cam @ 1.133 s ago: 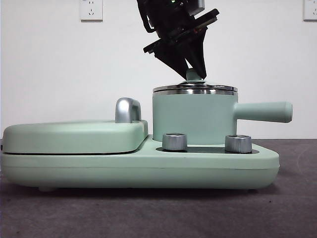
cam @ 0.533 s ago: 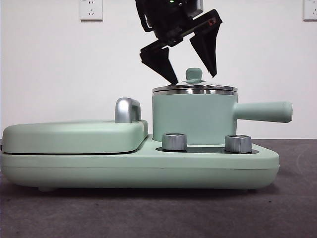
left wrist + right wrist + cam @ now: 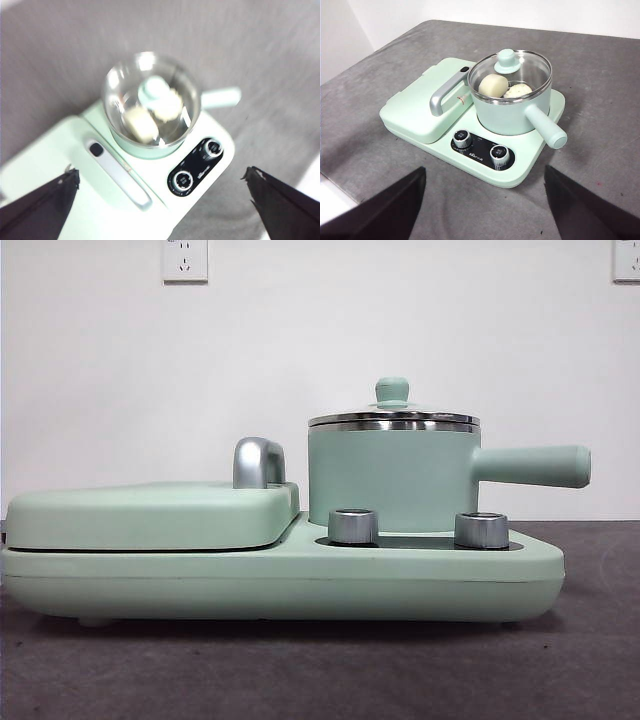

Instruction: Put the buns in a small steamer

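The small steamer (image 3: pixel 390 475) stands on the right half of the mint-green cooker base (image 3: pixel 300 580), its glass lid (image 3: pixel 509 67) seated on the steel rim. Through the lid both buns lie inside: a smooth cream one (image 3: pixel 493 85) and a white one (image 3: pixel 518 90). The blurred left wrist view looks down on them (image 3: pixel 141 125) (image 3: pixel 167 105) from high above the steamer (image 3: pixel 125 142). My left gripper (image 3: pixel 161 172) is open and holds nothing. Back from the cooker, my right gripper (image 3: pixel 485 169) is open and holds nothing. Neither gripper shows in the front view.
A flat mint-green griddle cover (image 3: pixel 150 515) with a chrome handle (image 3: pixel 257 462) fills the base's left half. Two steel dials (image 3: pixel 352 526) (image 3: pixel 481 530) stand before the steamer. Its long handle (image 3: pixel 530 466) sticks out to the right. Grey table (image 3: pixel 600 75) surrounds the cooker.
The gripper that was shut on the lid knob opened, then rose out of the front view. The lid stays on the steamer.
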Controlling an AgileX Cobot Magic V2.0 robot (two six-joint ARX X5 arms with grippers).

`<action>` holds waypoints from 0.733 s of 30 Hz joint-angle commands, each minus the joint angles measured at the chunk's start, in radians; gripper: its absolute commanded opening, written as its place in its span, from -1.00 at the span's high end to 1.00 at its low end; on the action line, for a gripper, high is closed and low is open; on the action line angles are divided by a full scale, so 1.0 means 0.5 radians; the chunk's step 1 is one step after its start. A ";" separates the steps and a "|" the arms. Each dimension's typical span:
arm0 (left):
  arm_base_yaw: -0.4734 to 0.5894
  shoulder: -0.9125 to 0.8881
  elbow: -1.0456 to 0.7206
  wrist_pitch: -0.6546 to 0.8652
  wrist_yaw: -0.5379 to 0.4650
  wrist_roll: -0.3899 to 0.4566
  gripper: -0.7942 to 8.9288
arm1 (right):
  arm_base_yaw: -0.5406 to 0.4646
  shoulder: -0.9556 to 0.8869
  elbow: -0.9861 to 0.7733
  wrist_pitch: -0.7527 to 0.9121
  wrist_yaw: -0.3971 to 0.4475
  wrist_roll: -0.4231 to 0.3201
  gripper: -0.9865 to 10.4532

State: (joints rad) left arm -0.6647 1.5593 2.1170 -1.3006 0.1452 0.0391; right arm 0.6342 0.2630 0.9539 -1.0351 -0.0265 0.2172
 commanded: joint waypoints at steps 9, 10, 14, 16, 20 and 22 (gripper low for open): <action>-0.018 -0.713 -0.718 -0.051 0.001 -0.046 -0.19 | 0.014 0.002 0.014 0.023 -0.005 0.005 0.19; -0.018 -0.791 -0.839 -0.038 0.001 -0.091 -0.17 | 0.014 0.002 0.014 0.023 -0.006 -0.010 0.19; -0.018 -1.102 -1.306 0.104 0.001 -0.278 -0.17 | 0.014 0.002 0.014 0.023 -0.043 -0.056 0.19; -0.018 -1.270 -1.540 0.248 0.000 -0.371 -0.17 | 0.014 0.003 0.014 0.023 -0.083 -0.056 0.19; -0.018 -1.571 -1.933 0.504 -0.034 -0.484 -0.17 | 0.014 0.002 0.014 0.020 -0.127 -0.056 0.19; -0.018 -1.712 -2.092 0.581 -0.085 -0.535 -0.17 | 0.014 0.003 0.014 0.020 -0.128 -0.056 0.19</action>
State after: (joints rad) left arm -0.6659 0.7151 1.0855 -1.0336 0.1131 -0.1860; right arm 0.6342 0.2630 0.9539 -1.0351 -0.0872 0.1993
